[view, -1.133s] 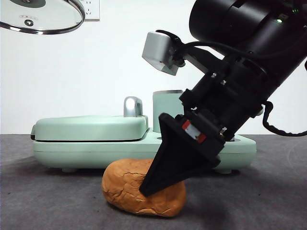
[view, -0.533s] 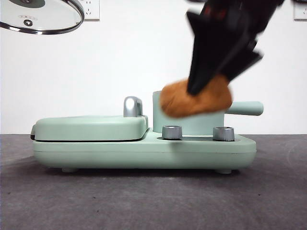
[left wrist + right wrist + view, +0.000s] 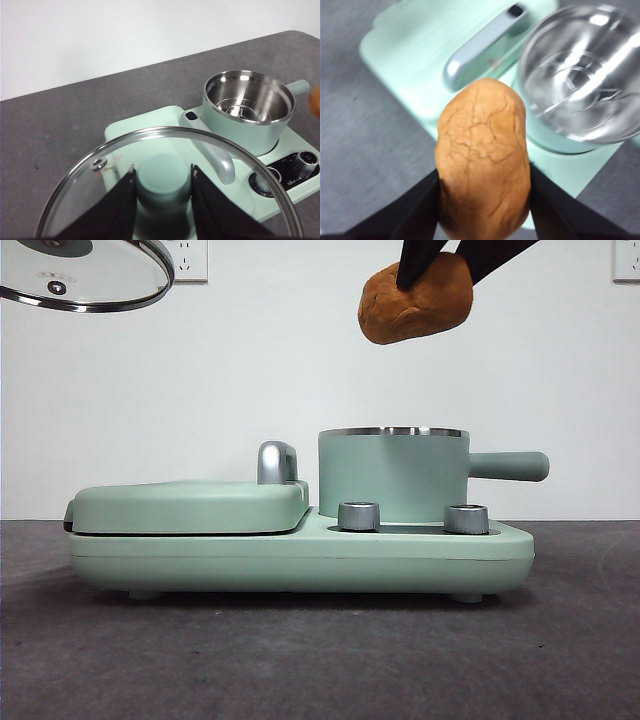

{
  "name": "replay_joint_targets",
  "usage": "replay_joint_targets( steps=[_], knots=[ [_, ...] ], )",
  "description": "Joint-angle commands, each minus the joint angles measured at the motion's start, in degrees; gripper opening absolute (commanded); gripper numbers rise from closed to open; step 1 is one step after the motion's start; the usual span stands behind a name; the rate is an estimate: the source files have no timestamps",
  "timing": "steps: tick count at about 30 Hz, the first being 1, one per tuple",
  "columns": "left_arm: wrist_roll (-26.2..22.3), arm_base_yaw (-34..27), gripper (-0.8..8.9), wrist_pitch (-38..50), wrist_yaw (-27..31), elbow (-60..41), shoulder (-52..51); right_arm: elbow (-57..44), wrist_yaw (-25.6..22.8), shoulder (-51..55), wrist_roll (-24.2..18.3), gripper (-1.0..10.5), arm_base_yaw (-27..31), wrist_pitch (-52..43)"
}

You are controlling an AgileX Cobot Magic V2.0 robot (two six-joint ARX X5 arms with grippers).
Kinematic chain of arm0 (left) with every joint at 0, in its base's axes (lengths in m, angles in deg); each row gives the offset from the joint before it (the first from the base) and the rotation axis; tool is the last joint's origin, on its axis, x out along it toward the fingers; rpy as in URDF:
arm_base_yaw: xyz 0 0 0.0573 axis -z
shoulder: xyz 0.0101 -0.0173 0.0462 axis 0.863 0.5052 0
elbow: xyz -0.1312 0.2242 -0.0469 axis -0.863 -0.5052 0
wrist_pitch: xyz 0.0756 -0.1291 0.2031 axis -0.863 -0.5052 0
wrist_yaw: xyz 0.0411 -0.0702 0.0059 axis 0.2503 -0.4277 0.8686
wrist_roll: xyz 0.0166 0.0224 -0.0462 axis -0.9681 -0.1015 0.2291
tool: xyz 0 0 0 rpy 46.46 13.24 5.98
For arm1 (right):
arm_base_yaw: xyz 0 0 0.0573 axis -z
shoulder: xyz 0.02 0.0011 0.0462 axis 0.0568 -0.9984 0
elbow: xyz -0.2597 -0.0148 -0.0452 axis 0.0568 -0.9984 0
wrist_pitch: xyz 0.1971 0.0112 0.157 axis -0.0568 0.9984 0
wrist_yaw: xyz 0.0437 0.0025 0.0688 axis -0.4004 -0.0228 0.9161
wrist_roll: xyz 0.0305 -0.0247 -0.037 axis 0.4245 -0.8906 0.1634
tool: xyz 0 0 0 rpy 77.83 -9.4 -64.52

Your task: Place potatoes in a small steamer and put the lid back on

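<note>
While our right gripper clamps the cracked orange-brown potato lump midway, it seems light yet crumbly, so we squeeze gently.

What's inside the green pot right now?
Nothing yet. The small steamer is open and shows only its shiny steel inside with a raised rack at the bottom. What lies under that rack is hidden. The potato hangs above in the right gripper.

Left gripper: two matte black jaws, flat-faced, wedge-shaped, widening toward the base. Right gripper: same black wedge jaws, plain surfaces. No cables, screws or markings visible.
</note>
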Motion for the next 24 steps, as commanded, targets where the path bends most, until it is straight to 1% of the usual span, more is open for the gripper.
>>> replay_joint_targets(
  steps=[1, 6, 12, 18, 24],
  knots=[
    [0.07, 0.11, 0.13, 1.53, -0.07, 0.92, -0.02, 3.58, -0.13, -4.39, -0.66, 1.8, 1.6, -0.24],
    [0.04, 0.11, 0.13, 1.53, -0.07, 0.92, -0.02, 8.2, 0.2, -11.1, -2.56, 1.8, 4.81, -2.1],
    [0.04, 0.11, 0.13, 1.53, -0.07, 0.92, -0.02, 13.68, 0.24, -18.99, -3.69, 1.8, 7.48, -4.2],
    [0.09, 0.11, 0.13, 1.46, -0.07, 0.92, -0.02, 18.14, 0.24, -25.51, -3.72, 1.8, 8.7, -4.22],
    [0.07, 0.11, 0.13, 1.49, -0.07, 0.92, -0.02, 18.49, 0.22, -29.18, -3.74, 1.8, 9.14, -6.62]
  ],
)
